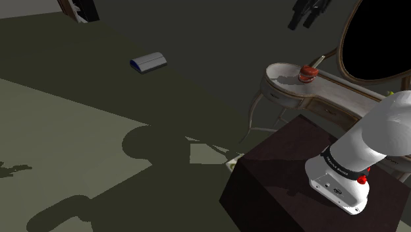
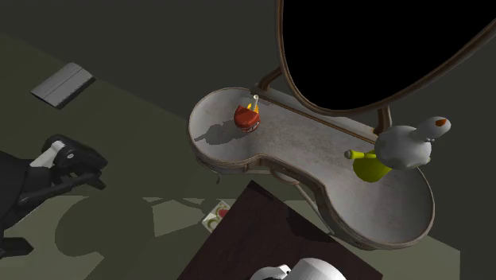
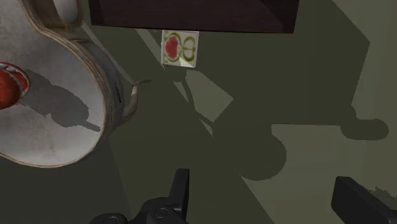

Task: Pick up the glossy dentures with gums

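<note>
The dentures (image 1: 307,72) are a small glossy red lump with a pale band of teeth. They rest on the left-hand lobe of a pale vanity table (image 1: 290,86) in the shoulder view. In the second exterior view the dentures (image 2: 247,117) sit near the mirror's foot on the vanity table (image 2: 215,135). At the wrist view's edge the dentures (image 3: 7,86) are partly cut off. My gripper (image 3: 270,198) hangs open over the floor, beside the table and well apart from the dentures, with nothing between its fingers (image 3: 180,191).
A yellow-green vessel (image 2: 367,165) and a white goose figure stand on the table's other lobe. An oval mirror (image 2: 373,48) showing a black area rises behind. The dark stand (image 1: 290,178) sits close by, with a card (image 3: 180,48) on the floor and my black gripper (image 2: 48,171) nearby.
</note>
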Controlling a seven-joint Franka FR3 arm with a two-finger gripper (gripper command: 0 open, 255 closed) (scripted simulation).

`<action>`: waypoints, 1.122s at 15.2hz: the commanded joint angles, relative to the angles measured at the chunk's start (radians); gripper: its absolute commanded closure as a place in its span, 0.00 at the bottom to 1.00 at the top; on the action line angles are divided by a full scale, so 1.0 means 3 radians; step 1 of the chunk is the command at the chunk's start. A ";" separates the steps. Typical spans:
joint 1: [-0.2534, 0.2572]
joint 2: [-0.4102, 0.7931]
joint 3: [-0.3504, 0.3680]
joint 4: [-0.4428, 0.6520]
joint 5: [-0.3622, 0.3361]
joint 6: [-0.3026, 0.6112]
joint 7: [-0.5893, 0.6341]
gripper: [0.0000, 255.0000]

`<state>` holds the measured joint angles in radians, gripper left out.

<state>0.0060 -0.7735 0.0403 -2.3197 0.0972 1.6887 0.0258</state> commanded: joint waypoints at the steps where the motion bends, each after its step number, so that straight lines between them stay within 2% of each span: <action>1: 0.0000 0.0000 0.0000 0.0000 0.0000 0.0000 0.0000 0.00; 9: -0.0180 0.0240 -0.0512 -0.0227 -0.0290 0.0245 -0.0602 0.00; 17: -0.0348 0.0734 -0.1019 -0.0224 -0.0542 0.0544 -0.1199 0.00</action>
<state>-0.0911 -0.5746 -0.2433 -2.3895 -0.0548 1.8404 -0.3064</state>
